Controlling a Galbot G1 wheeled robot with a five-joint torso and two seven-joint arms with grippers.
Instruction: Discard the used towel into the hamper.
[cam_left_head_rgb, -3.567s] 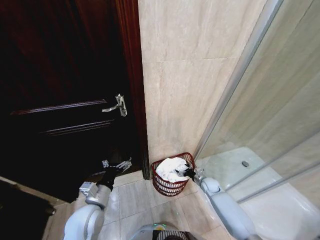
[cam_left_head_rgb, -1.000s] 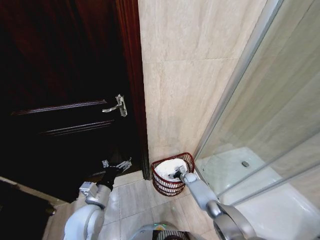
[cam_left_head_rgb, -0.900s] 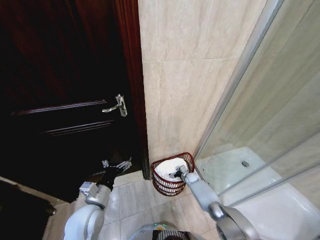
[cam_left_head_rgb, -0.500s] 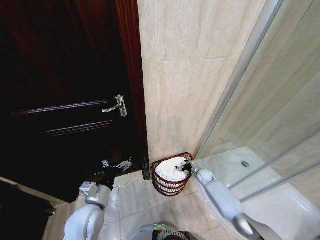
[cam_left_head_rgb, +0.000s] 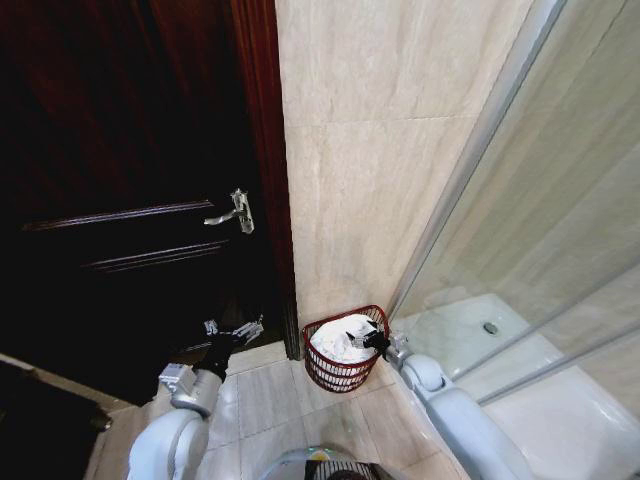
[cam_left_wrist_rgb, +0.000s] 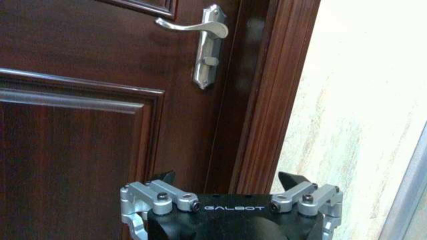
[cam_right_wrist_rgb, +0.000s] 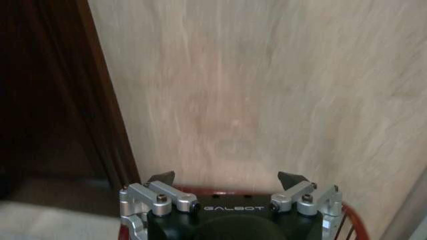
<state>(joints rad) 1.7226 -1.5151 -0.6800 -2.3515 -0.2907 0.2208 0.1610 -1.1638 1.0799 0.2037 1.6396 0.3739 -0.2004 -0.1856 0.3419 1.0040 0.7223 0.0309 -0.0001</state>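
The hamper (cam_left_head_rgb: 343, 372), a small reddish-brown wire basket, stands on the floor in the corner between the tiled wall and the shower glass. The white towel (cam_left_head_rgb: 339, 343) lies heaped inside it. My right gripper (cam_left_head_rgb: 375, 342) hovers over the hamper, above the towel. In the right wrist view this right gripper (cam_right_wrist_rgb: 226, 176) is open with nothing between its fingers, facing the wall, with the hamper's red rim (cam_right_wrist_rgb: 348, 220) below. My left gripper (cam_left_head_rgb: 236, 331) is parked low in front of the door; the left wrist view shows the left gripper (cam_left_wrist_rgb: 228, 177) open and empty.
A dark wooden door (cam_left_head_rgb: 120, 200) with a silver lever handle (cam_left_wrist_rgb: 200, 27) fills the left side, its frame (cam_left_head_rgb: 268, 180) next to the hamper. A beige tiled wall (cam_left_head_rgb: 380, 150) stands behind it. A glass shower screen (cam_left_head_rgb: 560, 220) and white shower tray (cam_left_head_rgb: 470, 340) close off the right.
My right gripper has risen above the towel. The towel stays in the hamper. The left arm has not moved.
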